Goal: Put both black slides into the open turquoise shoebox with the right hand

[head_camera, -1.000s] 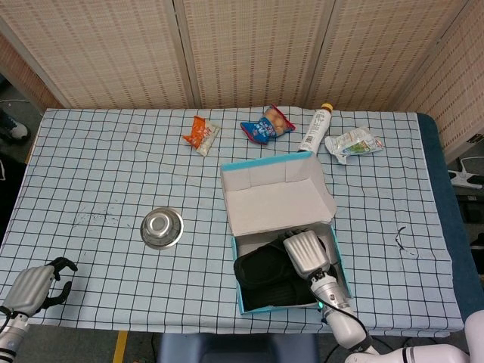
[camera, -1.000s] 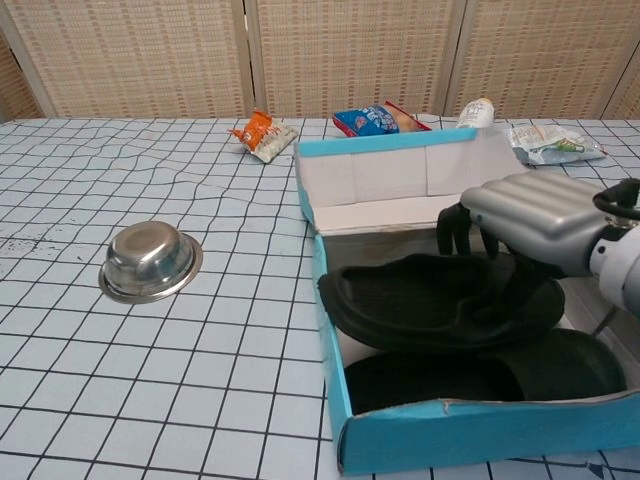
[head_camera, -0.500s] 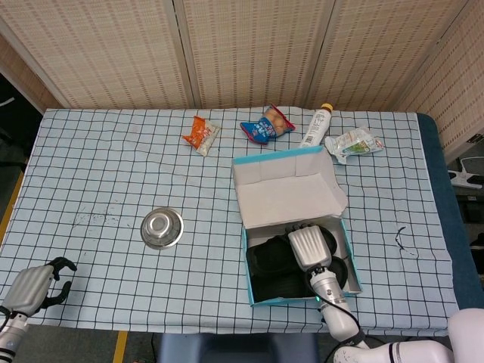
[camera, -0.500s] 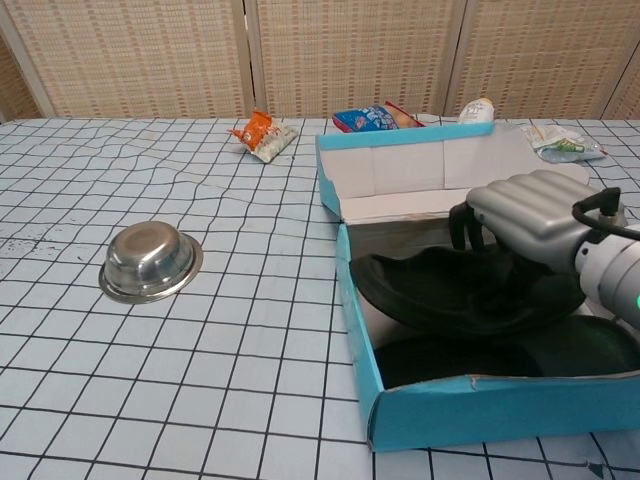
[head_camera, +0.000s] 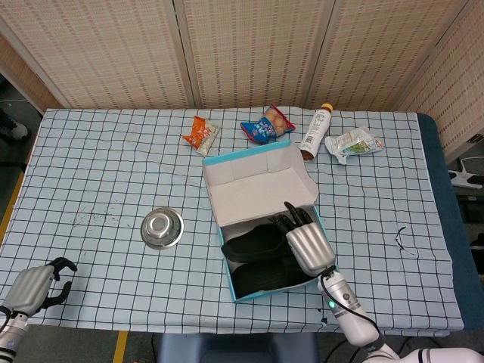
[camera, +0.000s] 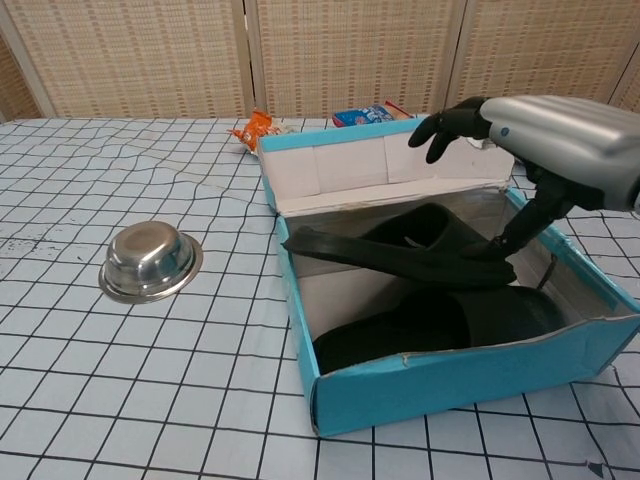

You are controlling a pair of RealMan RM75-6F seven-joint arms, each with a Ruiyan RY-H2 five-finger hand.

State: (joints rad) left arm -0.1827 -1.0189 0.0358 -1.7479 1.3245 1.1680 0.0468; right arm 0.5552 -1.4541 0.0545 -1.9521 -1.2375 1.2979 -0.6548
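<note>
The open turquoise shoebox [head_camera: 227, 261] [camera: 460, 375] sits near the table's front, its lid [head_camera: 257, 189] standing up behind it. Both black slides are inside. The lower slide [head_camera: 265, 277] [camera: 430, 325] lies flat on the bottom. The upper slide [head_camera: 253, 243] [camera: 400, 255] lies tilted over it, its heel end at the box's left rim. My right hand [head_camera: 306, 243] [camera: 560, 140] hovers over the box's right end, fingers spread and lifted clear, only the thumb reaching down to the upper slide's right end. My left hand [head_camera: 34, 286] rests curled and holding nothing at the table's front left corner.
A steel bowl [head_camera: 162, 228] [camera: 150, 262] stands left of the box. Along the far edge lie an orange snack pack [head_camera: 200, 134], a blue snack pack [head_camera: 266, 125], a bottle [head_camera: 314, 132] and a white packet [head_camera: 354, 144]. A small dark item [head_camera: 403, 240] lies at the right.
The box has slid left and turned. My right hand has lifted its fingers off the upper slide and risen; the slide now lies tilted in the box. The left hand has not moved.
</note>
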